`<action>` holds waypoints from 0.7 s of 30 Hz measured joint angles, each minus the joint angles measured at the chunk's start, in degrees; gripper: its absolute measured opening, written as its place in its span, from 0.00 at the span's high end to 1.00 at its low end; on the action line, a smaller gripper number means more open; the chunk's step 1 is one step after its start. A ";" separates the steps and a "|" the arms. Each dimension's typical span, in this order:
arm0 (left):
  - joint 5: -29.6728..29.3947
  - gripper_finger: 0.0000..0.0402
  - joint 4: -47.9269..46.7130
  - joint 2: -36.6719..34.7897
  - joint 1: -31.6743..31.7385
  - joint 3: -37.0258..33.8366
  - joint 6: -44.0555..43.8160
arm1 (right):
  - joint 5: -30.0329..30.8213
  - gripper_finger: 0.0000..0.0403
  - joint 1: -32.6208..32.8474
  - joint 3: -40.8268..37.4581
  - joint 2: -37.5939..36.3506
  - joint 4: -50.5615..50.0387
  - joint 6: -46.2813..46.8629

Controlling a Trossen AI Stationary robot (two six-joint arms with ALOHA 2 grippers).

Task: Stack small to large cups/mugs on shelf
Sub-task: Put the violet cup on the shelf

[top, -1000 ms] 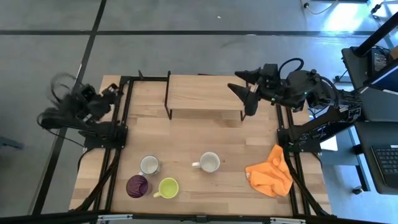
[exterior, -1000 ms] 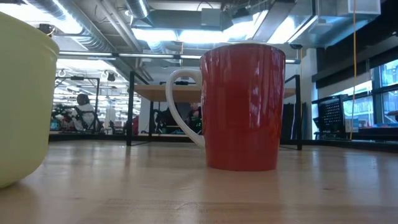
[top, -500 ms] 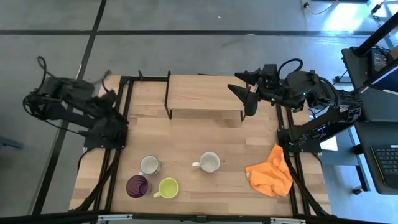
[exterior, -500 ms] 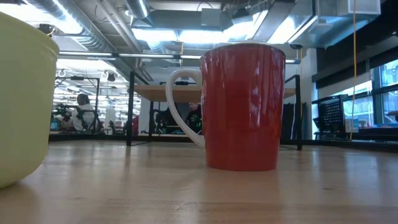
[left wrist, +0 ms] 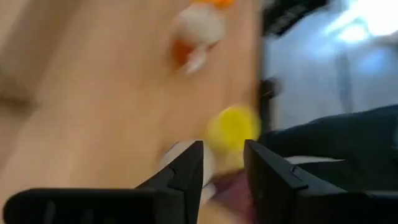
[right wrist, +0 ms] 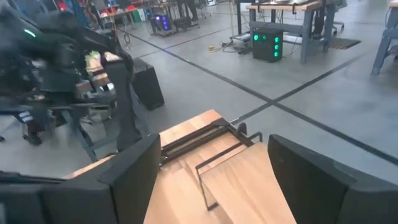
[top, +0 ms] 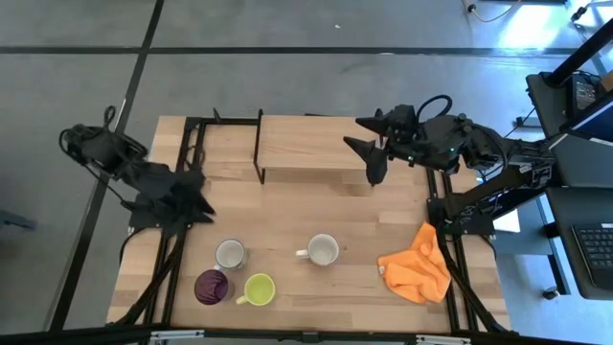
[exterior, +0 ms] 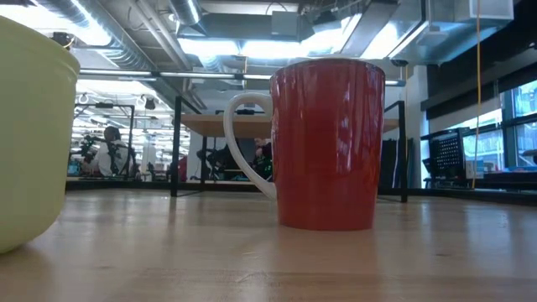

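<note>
Floor point(top: 316, 81): grey concrete, dark seam lines crossing it. Second workstation point(top: 584, 206) beyond desk right edge: dark surface, keyboard point(top: 597, 254) on it. Ceiling point(exterior: 243, 25): exposed ducts and pipes, bright strip lights. Windows point(exterior: 520, 126) on right side of room, dark frames. Person point(exterior: 107, 151) seated far back among equipment. Further workbenches point(right wrist: 292, 15) on open floor; unit with green indicator lights point(right wrist: 267, 45) under one.
</note>
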 joint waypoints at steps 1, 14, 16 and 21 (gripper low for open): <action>-0.01 0.74 2.27 2.36 -1.09 2.50 1.89 | -0.01 0.26 0.00 0.00 -0.04 0.01 -0.87; -12.13 0.79 -18.78 28.06 -25.98 22.18 -22.34 | -0.42 0.26 0.00 0.00 -0.28 0.04 -7.21; -12.83 0.79 -18.80 29.60 -25.88 19.36 -26.24 | -0.42 0.26 0.00 0.00 -0.28 0.02 -7.40; -9.43 0.77 -19.62 31.55 -25.83 13.68 -37.46 | -0.46 0.26 0.09 0.00 -0.30 -0.19 -7.39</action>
